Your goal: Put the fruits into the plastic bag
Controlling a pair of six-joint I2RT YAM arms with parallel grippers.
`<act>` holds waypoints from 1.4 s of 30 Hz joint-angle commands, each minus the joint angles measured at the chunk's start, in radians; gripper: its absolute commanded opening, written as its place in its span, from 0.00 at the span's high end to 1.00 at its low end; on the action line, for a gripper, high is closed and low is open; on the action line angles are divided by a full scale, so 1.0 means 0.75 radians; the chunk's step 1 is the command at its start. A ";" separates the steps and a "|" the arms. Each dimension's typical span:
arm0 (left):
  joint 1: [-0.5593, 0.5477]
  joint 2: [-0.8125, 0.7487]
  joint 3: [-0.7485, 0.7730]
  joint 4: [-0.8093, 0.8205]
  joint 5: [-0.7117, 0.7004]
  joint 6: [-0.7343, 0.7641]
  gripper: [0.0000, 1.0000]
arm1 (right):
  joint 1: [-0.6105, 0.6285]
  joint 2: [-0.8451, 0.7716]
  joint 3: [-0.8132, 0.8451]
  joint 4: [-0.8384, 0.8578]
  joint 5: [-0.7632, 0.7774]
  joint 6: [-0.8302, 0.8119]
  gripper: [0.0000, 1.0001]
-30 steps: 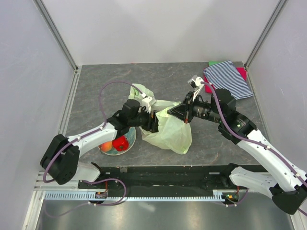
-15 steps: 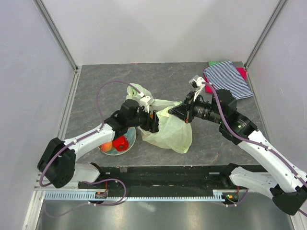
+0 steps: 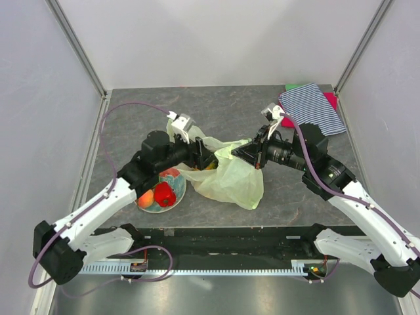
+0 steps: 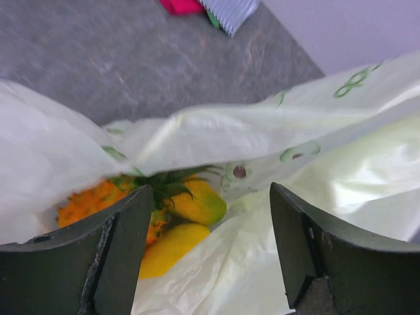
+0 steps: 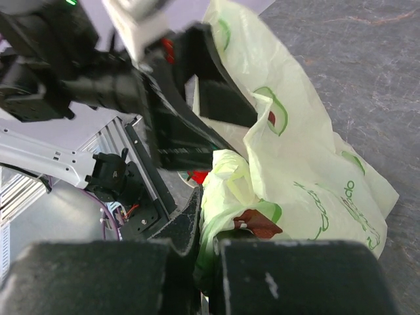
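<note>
Opening wider over the last second, the left hand (image 4: 210,223) has let go and lifted a little at the mouth of the plastic bag (image 3: 230,180); its fingers now stand well apart with nothing between them, hovering just above the opening. The bag lies on the tabletop (image 3: 131,111) between the two arms, hardly shifted in that time; the right hand (image 3: 252,154) has stayed fully closed, pinching a gathered fold of the bag's rim and holding that side up.

Through the gap, the left wrist view shows the pineapple (image 4: 92,200) with its green leaves, the mango (image 4: 200,205) and the lemon (image 4: 167,248) lying together inside the bag; the release therefore looks like a delivery that has gone in cleanly, though which fruit was the last dropped cannot be told.

The task seems partly done; a red piece (image 3: 164,195) and a peach (image 3: 146,198) sit on the plate (image 3: 182,187) just left of the bag, under the left forearm. The empty left hand is probably free to go back for them, provided the right grip keeps the mouth open.
</note>
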 commanded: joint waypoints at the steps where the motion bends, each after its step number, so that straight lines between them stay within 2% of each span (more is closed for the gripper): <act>1: 0.021 -0.117 0.102 -0.044 -0.147 0.099 0.21 | 0.000 -0.032 -0.003 0.029 0.010 -0.006 1.00; 8: 0.076 -0.166 0.222 -0.052 0.012 0.128 0.21 | 0.000 -0.050 -0.013 0.023 0.012 0.000 1.00; 14: 0.205 -0.237 0.286 -0.089 0.035 0.156 0.18 | -0.002 -0.063 -0.011 0.015 0.018 -0.004 1.00; 18: 0.387 -0.280 0.321 -0.140 0.092 0.191 0.15 | 0.000 -0.063 -0.011 0.011 0.018 -0.008 1.00; 20: 0.454 -0.279 0.347 -0.236 0.070 0.201 0.14 | -0.002 -0.063 -0.011 0.011 0.018 -0.010 1.00; 24: 0.681 -0.287 0.321 -0.351 0.025 0.177 0.13 | 0.000 -0.069 -0.011 0.011 0.016 -0.010 1.00; 26: 0.763 -0.301 0.272 -0.381 0.008 0.154 0.12 | 0.000 -0.071 -0.011 0.009 0.016 -0.014 1.00; 30: 1.021 -0.340 0.139 -0.420 0.002 0.071 0.11 | 0.000 -0.079 -0.013 0.001 0.018 -0.025 1.00; 33: 1.121 -0.332 0.080 -0.463 -0.031 0.066 0.10 | 0.000 -0.081 -0.013 -0.001 0.022 -0.029 1.00; 36: 1.140 -0.273 0.002 -0.500 -0.051 0.113 0.10 | 0.000 -0.085 -0.009 -0.005 0.028 -0.039 1.00; 42: 1.130 -0.074 0.004 -0.627 -0.010 0.234 0.14 | 0.000 -0.073 -0.013 -0.009 0.030 -0.049 1.00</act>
